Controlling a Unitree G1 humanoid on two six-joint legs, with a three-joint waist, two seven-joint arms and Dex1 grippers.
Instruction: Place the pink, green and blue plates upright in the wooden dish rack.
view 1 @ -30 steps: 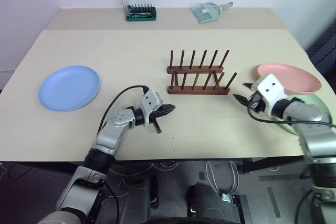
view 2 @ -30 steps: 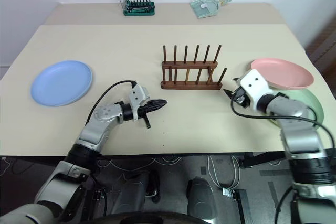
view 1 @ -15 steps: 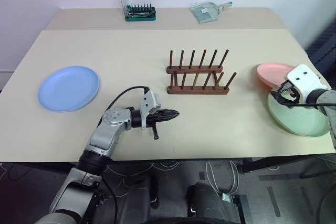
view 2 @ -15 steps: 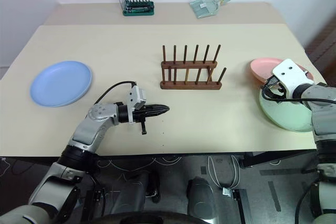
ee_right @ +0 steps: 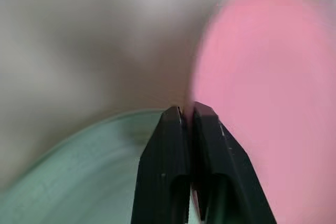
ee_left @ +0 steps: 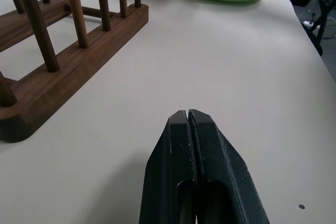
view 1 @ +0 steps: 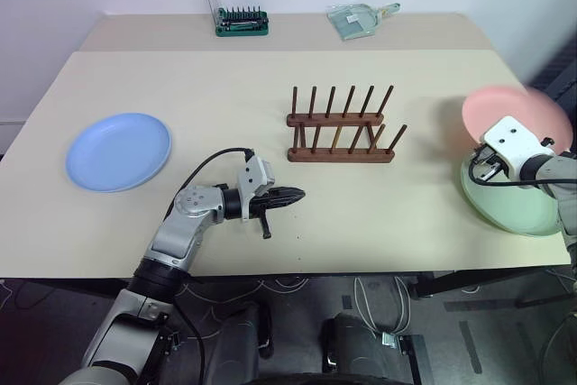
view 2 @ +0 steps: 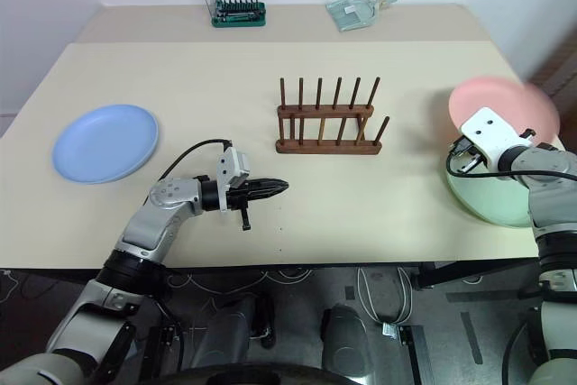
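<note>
- The right hand (ee_right: 186, 113) is pinched on the rim of the round salmon-pink matte plate (view 1: 514, 114), its two black fingers closed down narrow on the edge.
- That pink plate stands tilted up off the bench (view 1: 225, 78), near the bench's right edge, its face blurred.
- Under and just beside it lies the round pale mint-green plate (view 1: 514, 209), flat on the bench at the right front corner.
- The left hand (ee_left: 188, 116) is empty, its black fingers pressed together, pointing to the right low over the bench.
- The small dark brown wooden dish rack (view 1: 341, 125), two base bars with upright pegs, stands in the middle of the bench with nothing in it, between the two hands.
- The round light blue plate (view 1: 117, 151) lies flat far to the left, well apart from the rack.
- At the back edge sit a green screwdriver bit holder (view 1: 242, 21) with its clear lid up and a clear greenish dustpan (view 1: 356, 20).
</note>
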